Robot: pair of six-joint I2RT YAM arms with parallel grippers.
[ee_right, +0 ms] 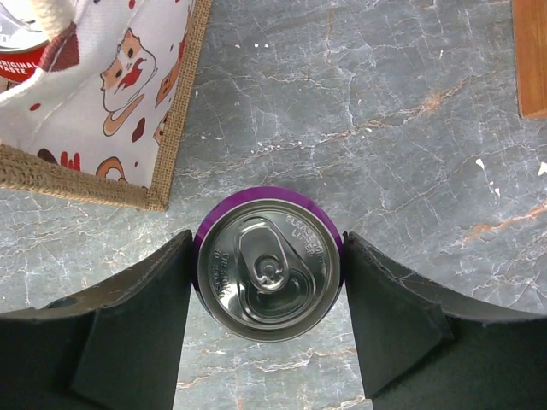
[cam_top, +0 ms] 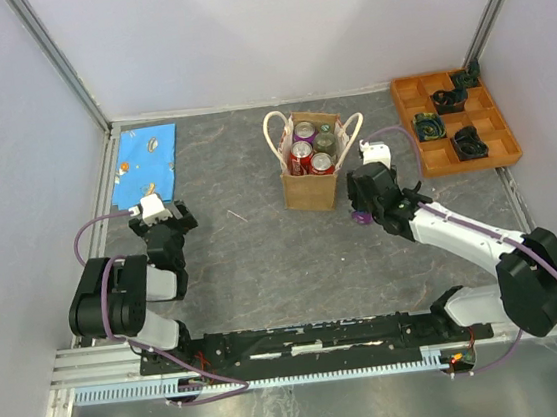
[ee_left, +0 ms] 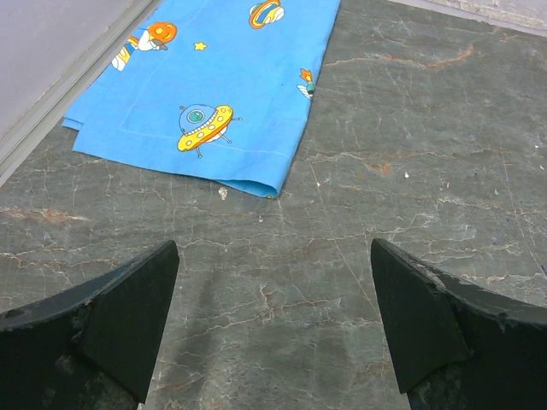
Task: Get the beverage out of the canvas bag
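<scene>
The tan canvas bag [cam_top: 309,191] with cream handles stands mid-table and holds several cans [cam_top: 311,154], red, purple and grey. My right gripper [cam_top: 362,214] is just right of the bag, shut on a purple beverage can [cam_top: 359,218]. In the right wrist view the can [ee_right: 268,265] stands upright, top up, between my fingers [ee_right: 267,282], and both pads touch its sides. The bag's printed side and burlap edge [ee_right: 102,85] are at upper left there, with a red can [ee_right: 17,51] inside. My left gripper [cam_top: 167,217] is open and empty over bare table [ee_left: 273,325].
A blue cloth with a space print [cam_top: 146,163] lies at the back left, just ahead of my left gripper [ee_left: 214,85]. An orange compartment tray [cam_top: 434,158] with dark rolls stands at the back right; its corner shows in the right wrist view [ee_right: 530,60].
</scene>
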